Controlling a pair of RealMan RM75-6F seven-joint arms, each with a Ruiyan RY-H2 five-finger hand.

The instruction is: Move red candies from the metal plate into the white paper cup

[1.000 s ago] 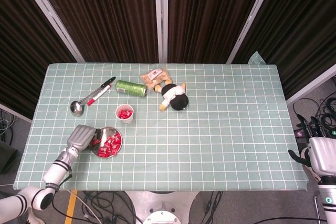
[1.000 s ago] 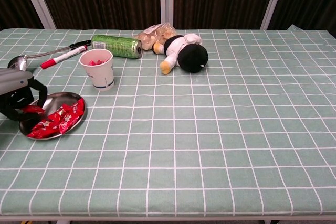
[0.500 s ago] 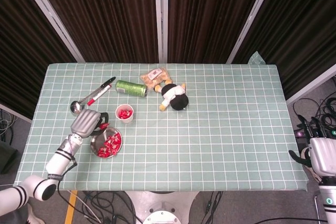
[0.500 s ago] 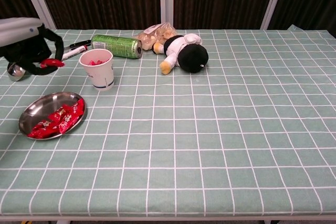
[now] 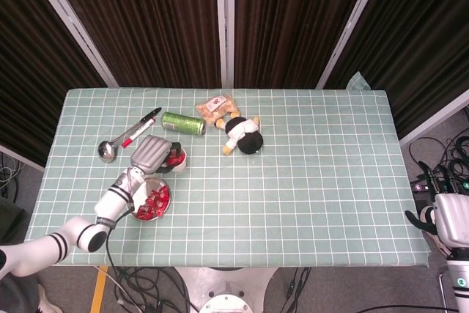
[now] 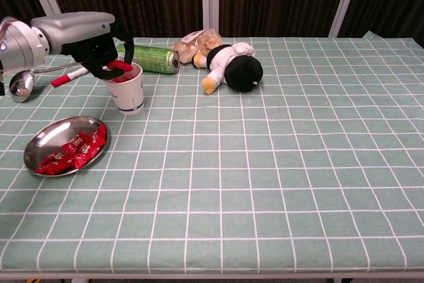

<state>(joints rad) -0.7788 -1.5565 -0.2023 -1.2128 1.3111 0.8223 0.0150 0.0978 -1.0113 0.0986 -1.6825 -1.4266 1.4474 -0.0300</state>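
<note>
Fingers [image 6: 99, 57] of the left hand [image 6: 98, 50] pinch a red candy [image 6: 119, 66] right over the mouth of the white paper cup [image 6: 125, 89]. Nearer, more red candies [image 6: 74, 150] sit on the metal plate [image 6: 44, 140]. Beyond the cup lie a green can [image 6: 147, 57] and a plush toy [image 6: 235, 65]. Right hand [image 5: 445, 218] hangs off the table's edge; its fingers are open.

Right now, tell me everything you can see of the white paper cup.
The white paper cup stands upright on the checked tablecloth, beyond the metal plate and in front of the green can. It looks like plain white paper with a small bluish mark low on its side. Red candies show inside. The left hand is over its rim, pinching a red candy at the opening.
</note>
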